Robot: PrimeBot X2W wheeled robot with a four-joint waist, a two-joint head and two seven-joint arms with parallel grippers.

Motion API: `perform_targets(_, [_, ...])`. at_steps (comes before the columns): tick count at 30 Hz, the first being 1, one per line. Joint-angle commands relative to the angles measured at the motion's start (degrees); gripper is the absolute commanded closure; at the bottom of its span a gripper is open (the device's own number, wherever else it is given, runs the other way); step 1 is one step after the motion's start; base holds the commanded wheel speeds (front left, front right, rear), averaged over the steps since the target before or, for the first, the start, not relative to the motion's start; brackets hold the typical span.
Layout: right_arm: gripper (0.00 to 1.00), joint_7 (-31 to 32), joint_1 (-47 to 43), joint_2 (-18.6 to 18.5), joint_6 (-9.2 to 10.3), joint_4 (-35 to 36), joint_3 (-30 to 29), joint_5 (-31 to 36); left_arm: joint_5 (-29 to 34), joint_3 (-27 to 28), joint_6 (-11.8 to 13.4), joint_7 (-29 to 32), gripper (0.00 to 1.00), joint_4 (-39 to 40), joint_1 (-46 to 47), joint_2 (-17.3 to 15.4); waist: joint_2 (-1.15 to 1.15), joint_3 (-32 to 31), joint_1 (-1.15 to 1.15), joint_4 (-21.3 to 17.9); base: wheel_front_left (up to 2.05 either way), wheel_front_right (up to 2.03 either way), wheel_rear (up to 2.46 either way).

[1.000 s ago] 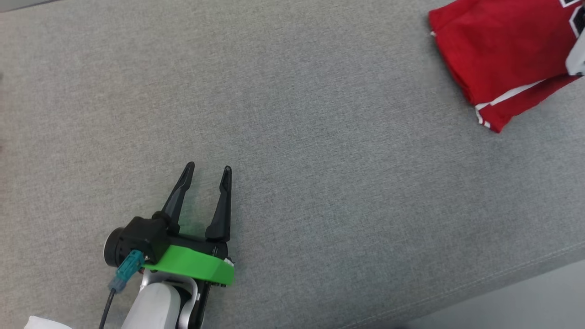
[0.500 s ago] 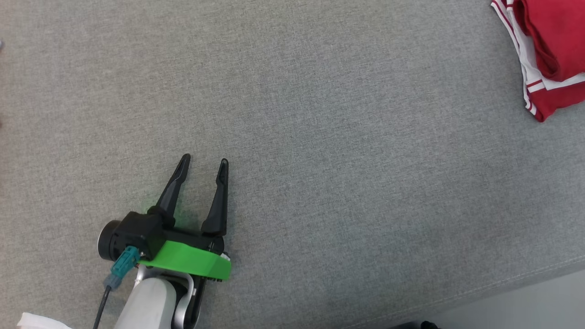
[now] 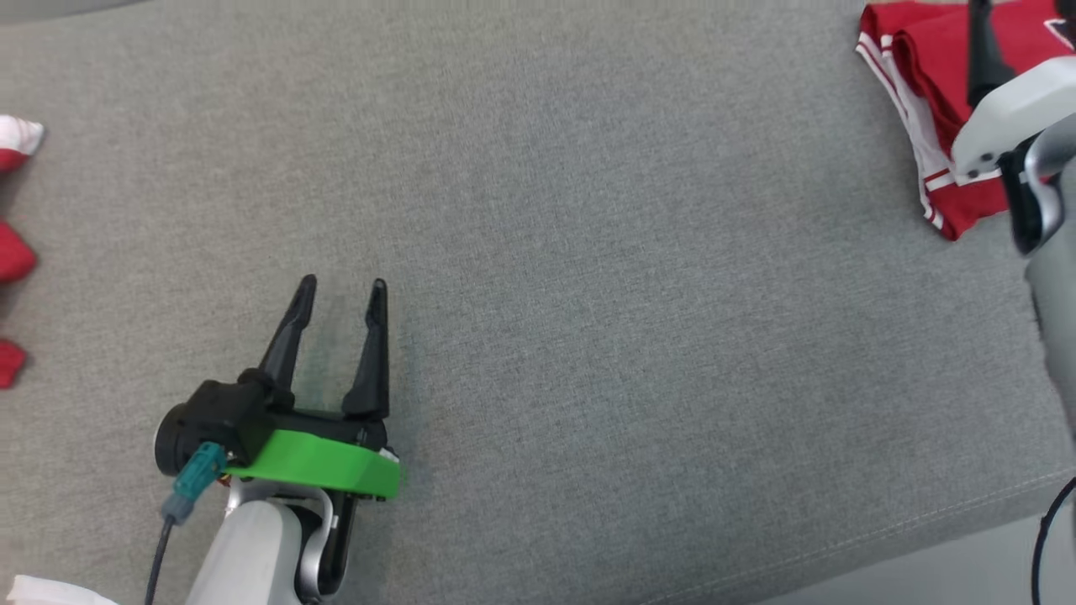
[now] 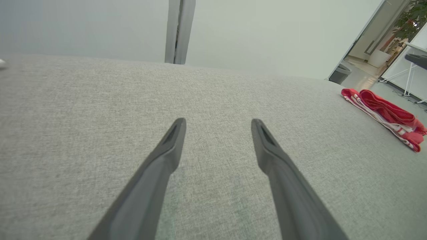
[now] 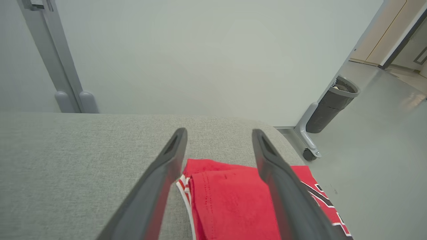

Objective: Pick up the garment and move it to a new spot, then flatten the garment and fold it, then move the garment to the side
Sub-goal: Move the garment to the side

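Note:
The garment (image 3: 920, 92), red with white stripes and black-and-white lettering, lies folded at the far right end of the grey fabric surface (image 3: 588, 252). It also appears in the left wrist view (image 4: 383, 111). My right gripper (image 5: 218, 133) hovers just over the garment (image 5: 230, 203), open, with nothing between its fingers. In the head view one dark finger (image 3: 980, 50) and the pale wrist show above the cloth. My left gripper (image 3: 342, 284) is open and empty at the lower left, far from the garment, low over bare fabric (image 4: 218, 121).
Red and white cloth pieces (image 3: 13, 252) poke in at the left edge of the head view. The surface's front edge with a seam (image 3: 925, 504) runs along the lower right. A dark bin (image 5: 332, 108) stands on the floor past the right end.
My right gripper has opened and let go of the garment, which now lies folded at the right end. The right wrist has come into the head view. The head camera has shifted.

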State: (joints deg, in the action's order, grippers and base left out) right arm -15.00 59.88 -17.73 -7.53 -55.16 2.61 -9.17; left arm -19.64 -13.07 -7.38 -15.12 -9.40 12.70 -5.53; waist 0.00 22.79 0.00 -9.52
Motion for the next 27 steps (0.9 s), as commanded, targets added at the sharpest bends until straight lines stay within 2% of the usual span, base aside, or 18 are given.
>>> perform_targets(1, [0.00, -0.22, -2.16, 0.99, 0.09, 0.81, 0.45, -0.77, -0.40, 0.93, -0.17, -0.02, 0.00, -0.26, 1.08, 0.21, 0.00, -4.00, 0.00, 0.79, 0.00, 0.00, 0.00])
perform_targets(7, [0.00, -0.23, -10.52, 6.06, 0.09, 6.88, 0.87, -0.47, -0.76, 5.04, -0.12, -0.02, 0.00, -2.42, -1.51, 1.74, 0.00, -11.30, 0.00, 2.73, 0.00, 0.00, 0.00])
perform_targets(17, [0.00, -0.24, -26.83, 12.61, 0.09, 16.58, -2.63, 0.84, -1.13, 9.30, 0.26, -0.02, 0.00, -5.01, -8.70, 2.48, 0.00, -18.56, 0.00, 5.96, 0.00, 0.00, 0.00])
perform_targets(24, [0.00, -0.24, -38.39, 14.65, 0.09, 25.05, -5.09, 2.13, -2.60, 10.78, 1.24, -0.02, 0.00, -4.99, -14.02, 2.62, 0.00, -20.90, 0.00, 7.50, 0.00, 0.00, 0.00])
perform_targets(27, [0.00, -0.24, -42.55, 14.77, 0.09, 27.59, -3.42, -0.55, -3.32, 10.37, 1.66, -0.02, 0.00, -4.57, -16.00, 2.62, 0.00, -21.42, 0.00, 7.98, 0.00, 0.00, 0.00])
